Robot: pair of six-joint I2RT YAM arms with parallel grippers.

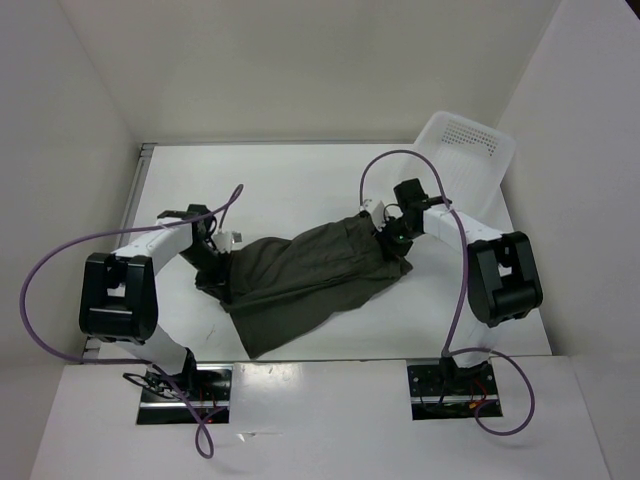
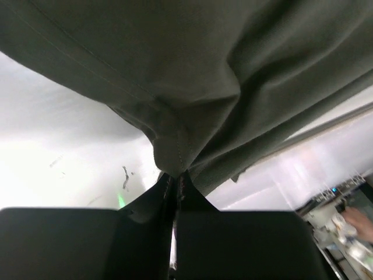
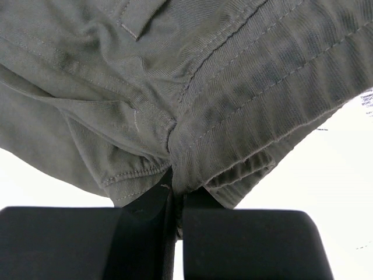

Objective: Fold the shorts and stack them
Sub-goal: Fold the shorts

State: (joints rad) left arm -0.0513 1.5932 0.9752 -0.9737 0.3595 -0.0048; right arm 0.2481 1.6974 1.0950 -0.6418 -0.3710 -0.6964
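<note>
The dark olive-green shorts (image 1: 300,275) lie between my two grippers on the middle of the white table (image 1: 290,180), one part trailing down toward the near edge. My left gripper (image 1: 222,262) is shut on the shorts' left end; in the left wrist view the fabric (image 2: 192,76) is pinched between my closed jaws (image 2: 176,184). My right gripper (image 1: 388,236) is shut on the right end; in the right wrist view the ribbed waistband (image 3: 262,99) bunches into my closed jaws (image 3: 176,189).
A white perforated plastic basket (image 1: 465,150) leans at the back right corner, just behind my right arm. White walls enclose the table on three sides. Purple cables loop from both arms.
</note>
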